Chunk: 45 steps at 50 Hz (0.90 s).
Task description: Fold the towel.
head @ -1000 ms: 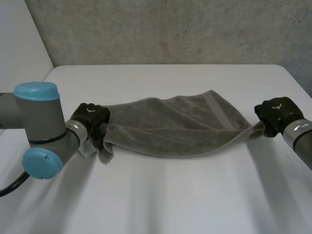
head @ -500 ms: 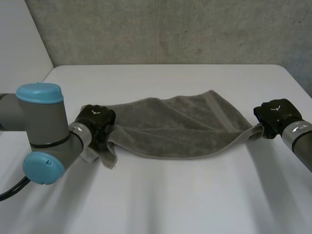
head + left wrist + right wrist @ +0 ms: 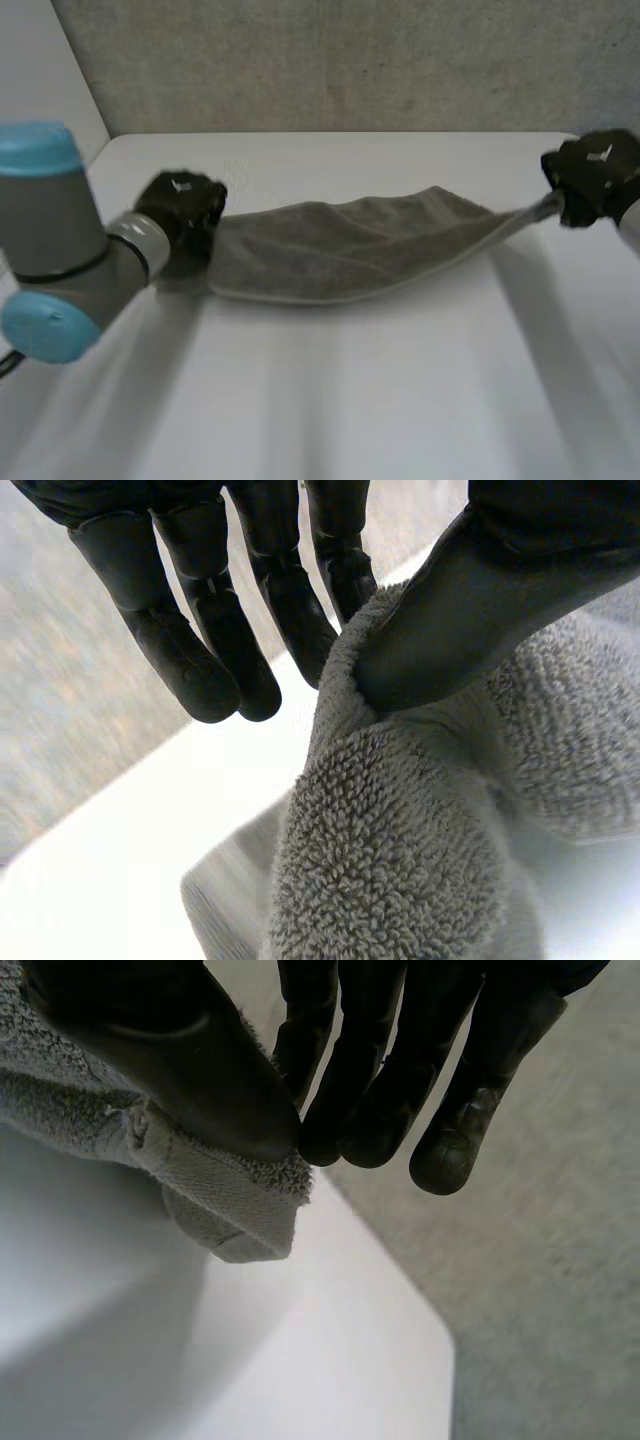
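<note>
The grey towel hangs stretched between my two hands above the white table, sagging in the middle. My left hand holds its left end; in the left wrist view the thumb pinches a fold of the towel against the fingers. At the far right, my right hand is raised and grips the other end. The right wrist view has the thumb pressing the towel's hemmed corner against the fingers.
A rough grey wall stands behind the table's far edge. The table's far right corner lies below my right hand, with grey floor beyond it.
Both hands have risen, lifting the towel off the table. The right hand moved up and away to the right, the left hand closed on its end, and the towel pulled tauter.
</note>
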Each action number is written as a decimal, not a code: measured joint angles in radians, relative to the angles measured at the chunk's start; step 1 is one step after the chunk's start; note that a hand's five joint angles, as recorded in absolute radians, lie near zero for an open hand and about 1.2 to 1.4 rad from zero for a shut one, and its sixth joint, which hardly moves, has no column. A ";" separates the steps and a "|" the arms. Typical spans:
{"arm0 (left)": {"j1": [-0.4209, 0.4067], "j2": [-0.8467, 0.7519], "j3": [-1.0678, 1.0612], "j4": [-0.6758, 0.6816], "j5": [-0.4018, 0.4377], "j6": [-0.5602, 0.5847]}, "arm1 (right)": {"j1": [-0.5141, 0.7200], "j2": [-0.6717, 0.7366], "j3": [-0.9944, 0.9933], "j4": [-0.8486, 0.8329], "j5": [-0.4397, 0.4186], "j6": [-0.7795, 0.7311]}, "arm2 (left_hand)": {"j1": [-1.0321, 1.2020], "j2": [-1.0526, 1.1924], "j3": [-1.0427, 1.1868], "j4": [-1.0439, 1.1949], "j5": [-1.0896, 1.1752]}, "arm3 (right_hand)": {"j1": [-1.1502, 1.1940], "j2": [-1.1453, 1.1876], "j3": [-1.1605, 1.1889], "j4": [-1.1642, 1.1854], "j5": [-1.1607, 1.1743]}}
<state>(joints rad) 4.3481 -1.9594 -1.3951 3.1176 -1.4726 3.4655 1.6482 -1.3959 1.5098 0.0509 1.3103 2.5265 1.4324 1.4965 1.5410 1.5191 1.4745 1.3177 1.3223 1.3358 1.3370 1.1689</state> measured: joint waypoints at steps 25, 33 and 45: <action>0.125 0.101 0.089 -0.234 0.188 -0.155 | 0.014 0.079 -0.479 0.517 -0.041 -0.066 | 0.000 0.000 0.003 0.007 0.000 | 0.000 0.000 0.000 0.000 0.000; 0.116 -0.206 0.343 -0.361 0.173 -0.122 | 0.131 0.330 -0.591 0.501 0.029 -0.178 | 0.000 0.000 0.005 0.007 0.000 | 0.000 0.000 0.000 0.000 0.000; 0.089 -0.189 0.735 -0.181 0.156 -0.174 | 0.234 0.280 -0.661 -0.138 0.173 -0.086 | 0.000 0.001 0.008 0.007 0.000 | 0.000 0.000 0.000 0.000 0.000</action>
<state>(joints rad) 4.4374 -2.1480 -0.6603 2.9363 -1.3165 3.2913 1.8819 -1.1159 0.8485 -0.0873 1.4830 2.4404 1.4324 1.4976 1.5488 1.5259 1.4741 1.3178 1.3223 1.3359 1.3370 1.1689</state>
